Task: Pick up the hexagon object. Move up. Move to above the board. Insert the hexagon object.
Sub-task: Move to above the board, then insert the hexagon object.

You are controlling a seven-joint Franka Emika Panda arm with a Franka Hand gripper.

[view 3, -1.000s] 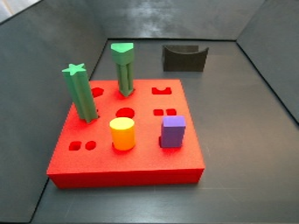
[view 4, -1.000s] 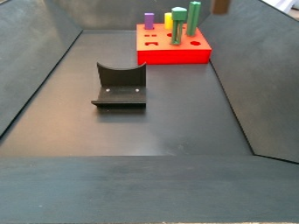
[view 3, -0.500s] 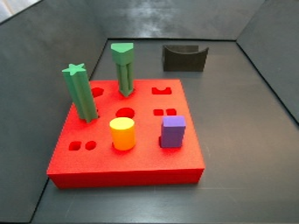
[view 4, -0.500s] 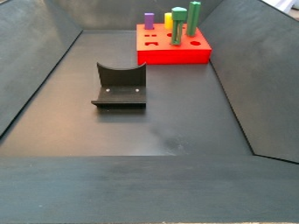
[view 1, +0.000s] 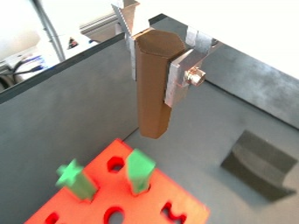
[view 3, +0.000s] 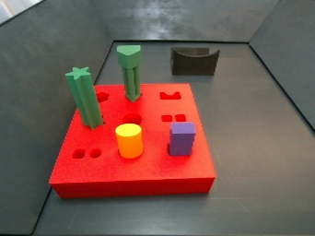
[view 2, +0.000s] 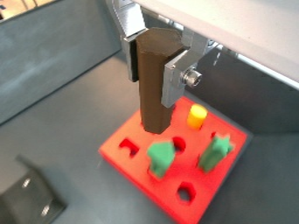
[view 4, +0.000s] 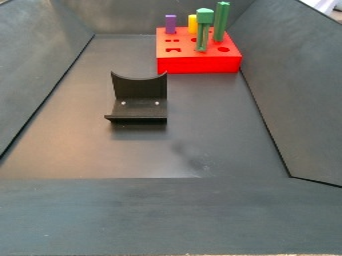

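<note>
The gripper [view 1: 156, 48], out of frame in both side views, is closed on the upper end of the hexagon object [view 1: 153, 87], which hangs upright high over the board [view 2: 146, 171], so the move-to-above-the-board step appears to be in hand. The next move calls for centring the hexagon object over a matching free hole before lowering. The green star-topped peg [view 3: 84, 98], green triangular-topped peg [view 3: 131, 73], yellow cylinder [view 3: 128, 142] and purple block [view 3: 182, 139] stand in the board; the fixture [view 4: 136, 98] sits well apart.

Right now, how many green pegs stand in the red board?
2. The star-topped green peg stands at the board's edge; the triangular-topped green peg stands beside it, nearer the fixture. The end effector holds the hexagon object above. None seems hidden.
</note>
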